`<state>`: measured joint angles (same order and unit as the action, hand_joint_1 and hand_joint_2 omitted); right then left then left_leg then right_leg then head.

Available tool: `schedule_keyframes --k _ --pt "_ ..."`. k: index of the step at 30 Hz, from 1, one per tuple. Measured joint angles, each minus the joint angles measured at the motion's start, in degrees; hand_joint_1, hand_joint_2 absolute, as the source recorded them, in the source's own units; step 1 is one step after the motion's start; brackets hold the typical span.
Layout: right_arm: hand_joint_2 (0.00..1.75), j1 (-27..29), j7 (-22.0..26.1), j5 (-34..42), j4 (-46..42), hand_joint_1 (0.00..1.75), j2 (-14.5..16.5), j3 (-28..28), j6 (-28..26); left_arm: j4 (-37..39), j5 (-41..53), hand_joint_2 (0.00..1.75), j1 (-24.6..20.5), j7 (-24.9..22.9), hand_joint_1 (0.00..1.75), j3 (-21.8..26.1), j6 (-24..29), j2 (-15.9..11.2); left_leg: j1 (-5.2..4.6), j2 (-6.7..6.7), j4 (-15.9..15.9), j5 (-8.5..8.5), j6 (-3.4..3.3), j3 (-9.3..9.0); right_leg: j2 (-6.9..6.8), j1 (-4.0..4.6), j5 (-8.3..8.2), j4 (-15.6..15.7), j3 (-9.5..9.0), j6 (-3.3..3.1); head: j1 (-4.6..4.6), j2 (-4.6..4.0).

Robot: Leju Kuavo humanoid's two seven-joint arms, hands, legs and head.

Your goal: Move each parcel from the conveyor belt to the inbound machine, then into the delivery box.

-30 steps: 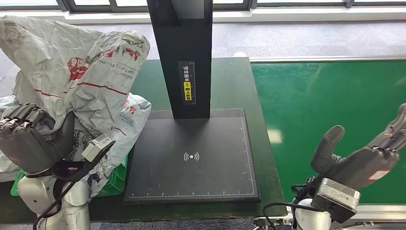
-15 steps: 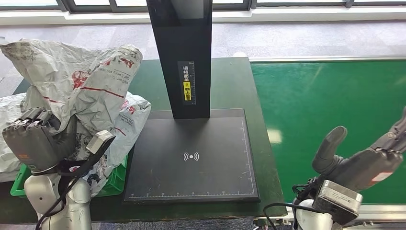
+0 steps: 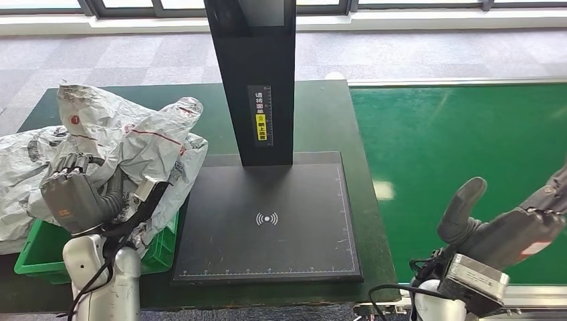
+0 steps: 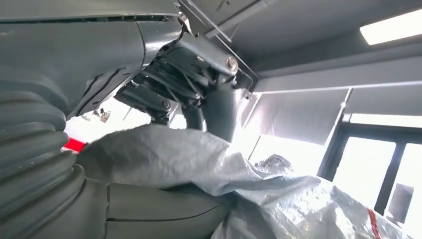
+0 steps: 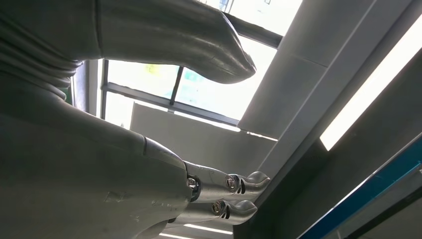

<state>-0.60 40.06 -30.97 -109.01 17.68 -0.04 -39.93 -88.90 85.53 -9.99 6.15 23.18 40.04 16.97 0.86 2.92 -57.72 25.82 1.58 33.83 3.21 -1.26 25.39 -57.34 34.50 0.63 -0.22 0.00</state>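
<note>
The left hand [image 3: 79,199] grips a crumpled grey parcel [image 3: 144,144] over the green box [image 3: 33,251], beside the scanner plate [image 3: 267,221]; release remains. The right hand [image 3: 498,227] hangs spread and unloaded over the bare belt [image 3: 455,140].

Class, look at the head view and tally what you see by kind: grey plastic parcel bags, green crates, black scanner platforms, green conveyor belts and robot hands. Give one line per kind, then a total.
Grey plastic parcel bags: 2, one in the left hand, one over the crate
Green crates: 1
Black scanner platforms: 1
Green conveyor belts: 1
Robot hands: 2, left hand, right hand
Total: 7
</note>
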Motion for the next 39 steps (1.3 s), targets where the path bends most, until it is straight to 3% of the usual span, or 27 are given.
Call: schedule_keyframes --k 5,9,16,32,39 --pt "0.00 0.04 0.04 0.01 -0.23 0.00 0.00 0.00 0.00 2.77 -0.20 1.75 -0.46 -0.16 0.00 -0.25 0.00 0.08 0.00 0.00 0.00 0.00 0.00 0.00 0.01 0.00 0.00 0.00 0.01 0.00 0.00 0.00" --pt "0.00 0.14 0.04 0.01 -0.26 0.00 0.00 0.00 0.00 3.83 -0.22 0.00 -0.64 -0.15 0.00 -0.35 0.00 0.13 0.00 0.00 0.00 0.01 0.00 0.00 0.01 0.00 0.01 0.00 0.01 0.00 0.00 0.00" --pt "0.00 0.38 0.04 0.03 -0.29 0.00 0.00 0.00 0.00 5.65 -4.07 0.00 -1.04 2.21 0.00 -0.38 0.00 0.23 0.00 -0.01 0.00 0.00 0.00 0.00 0.01 0.00 0.00 0.00 0.00 0.00 0.00 0.00" --pt "0.00 0.36 0.02 0.20 -0.27 0.00 0.00 0.00 0.00 -3.44 -30.93 0.00 -0.74 25.62 0.00 3.56 0.02 0.33 0.01 0.03 0.01 0.01 0.00 0.03 -0.05 0.02 0.01 -0.02 -0.03 -0.01 0.00 0.00" --pt "0.00 0.31 0.02 0.27 -0.09 0.00 0.00 0.00 0.02 -6.47 -36.80 0.00 -0.47 29.36 0.00 5.10 0.02 0.44 0.01 0.03 0.01 0.01 0.00 0.03 -0.06 0.01 0.01 -0.02 -0.05 -0.01 0.00 0.00"
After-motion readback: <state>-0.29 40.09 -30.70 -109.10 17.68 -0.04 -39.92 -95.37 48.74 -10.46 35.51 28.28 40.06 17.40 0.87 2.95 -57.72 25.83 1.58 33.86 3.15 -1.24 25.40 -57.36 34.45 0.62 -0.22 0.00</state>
